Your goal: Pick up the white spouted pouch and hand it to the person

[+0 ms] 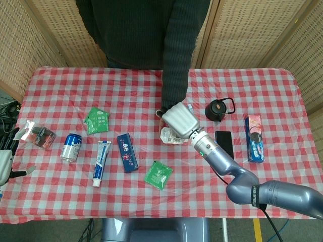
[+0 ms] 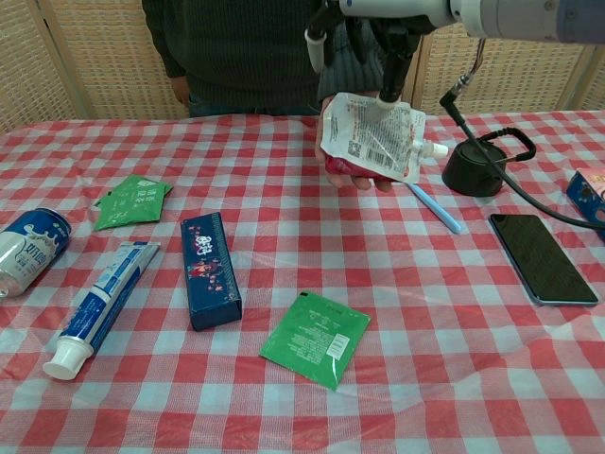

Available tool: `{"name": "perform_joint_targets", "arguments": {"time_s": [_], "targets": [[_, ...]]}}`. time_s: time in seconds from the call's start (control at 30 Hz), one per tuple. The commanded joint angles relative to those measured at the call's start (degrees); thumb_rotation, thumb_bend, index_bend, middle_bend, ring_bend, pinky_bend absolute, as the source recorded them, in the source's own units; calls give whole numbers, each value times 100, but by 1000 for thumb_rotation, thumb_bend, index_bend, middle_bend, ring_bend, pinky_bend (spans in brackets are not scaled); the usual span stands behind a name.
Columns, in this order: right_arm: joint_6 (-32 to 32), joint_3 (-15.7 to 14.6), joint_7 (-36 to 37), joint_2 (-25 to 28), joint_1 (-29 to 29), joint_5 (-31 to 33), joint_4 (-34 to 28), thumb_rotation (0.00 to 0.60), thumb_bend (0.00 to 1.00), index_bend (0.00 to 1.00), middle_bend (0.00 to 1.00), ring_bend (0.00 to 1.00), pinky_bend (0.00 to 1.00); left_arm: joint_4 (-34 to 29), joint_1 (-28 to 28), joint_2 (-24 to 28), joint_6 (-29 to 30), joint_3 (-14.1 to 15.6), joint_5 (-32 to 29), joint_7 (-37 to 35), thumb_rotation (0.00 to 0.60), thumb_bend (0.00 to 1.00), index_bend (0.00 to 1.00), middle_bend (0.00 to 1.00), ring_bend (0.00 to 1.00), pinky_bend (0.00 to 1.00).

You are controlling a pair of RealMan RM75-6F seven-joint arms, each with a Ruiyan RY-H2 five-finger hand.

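The pick-up looks done and so does the release: the white spouted pouch (image 2: 371, 138) rests at twelve o'clock, in the person's hand (image 2: 356, 173) upturned beneath it. The right hand (image 1: 180, 119) has let go of the pouch; the left hand (image 1: 4, 162) idles at nine o'clock, its fingers spread wide open

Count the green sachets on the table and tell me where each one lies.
3. Two overlapping green sachets lie at the left, beyond the blue can. The other green sachet lies near the front edge, right of the dark blue box. None seems hidden.
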Motion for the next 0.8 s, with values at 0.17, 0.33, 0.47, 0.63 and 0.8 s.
{"name": "perform_joint_targets", "arguments": {"time_s": [0.17,0.33,0.47,0.63,0.8], "targets": [[672,172,-144,196,-36,83,-394,600,0,0,0,96,219,-23,11,3,34,9,29,9,600,0,0,0,0,0],[1061,244,0,805,-344,-189,-1018,600,0,0,0,95,210,-46,17,8,56,33,87,7,600,0,0,0,0,0],[1466,93,250,1333,-844,-587,-1445,600,0,0,0,95,194,-79,35,27,114,56,170,-24,600,0,0,0,0,0],[2539,-770,1004,1769,-2159,-1821,-1362,600,0,11,10,87,131,-170,143,107,391,136,462,-161,600,0,0,0,0,0],[3350,-1245,1701,1468,-2940,-2402,-916,600,0,35,7,32,34,-218,218,158,561,199,645,-244,600,0,0,0,0,0]]}}
